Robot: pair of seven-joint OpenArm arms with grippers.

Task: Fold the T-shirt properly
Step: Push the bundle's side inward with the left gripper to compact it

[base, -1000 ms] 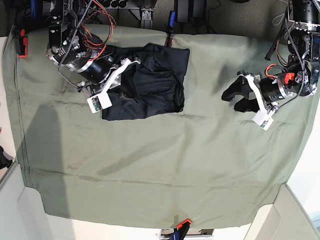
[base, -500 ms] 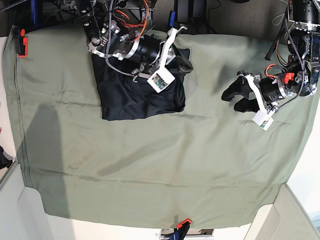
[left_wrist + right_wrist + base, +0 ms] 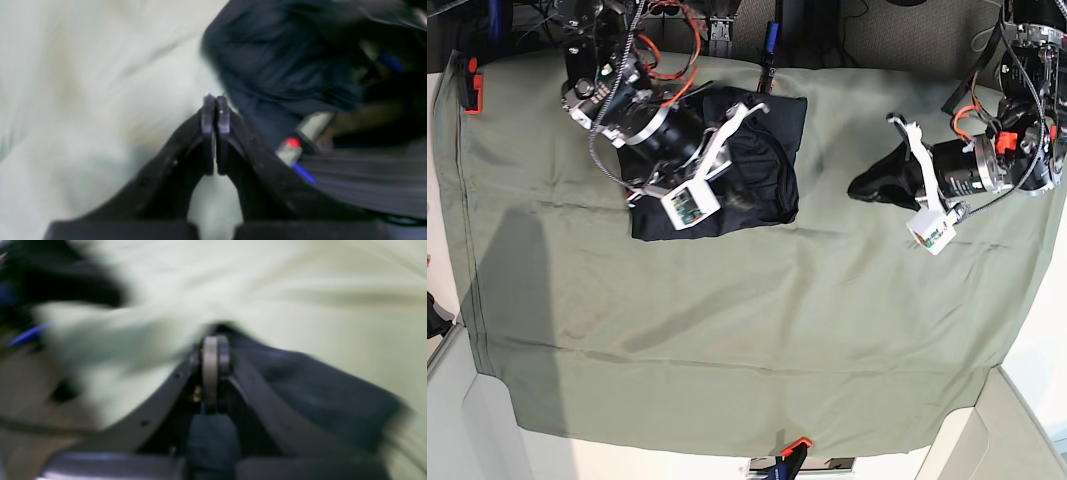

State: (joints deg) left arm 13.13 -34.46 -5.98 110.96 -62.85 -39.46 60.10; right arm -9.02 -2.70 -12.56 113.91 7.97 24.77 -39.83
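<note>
T-shirt [image 3: 762, 160]: we see dark navy-black knit, folded to a rough rectangle
Surface: we note wrinkles and loose folds on top
Place: we find it lying flat at the far side

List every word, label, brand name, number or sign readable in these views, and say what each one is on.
None can be read.
Right wrist camera module: a small greenish board, any print too small to read.
Left wrist camera module: the same, too small to read.
T-shirt: plain dark fabric, no print visible.
Table cloth: plain olive green, no markings.
Both wrist views: too blurred for any lettering.
</note>
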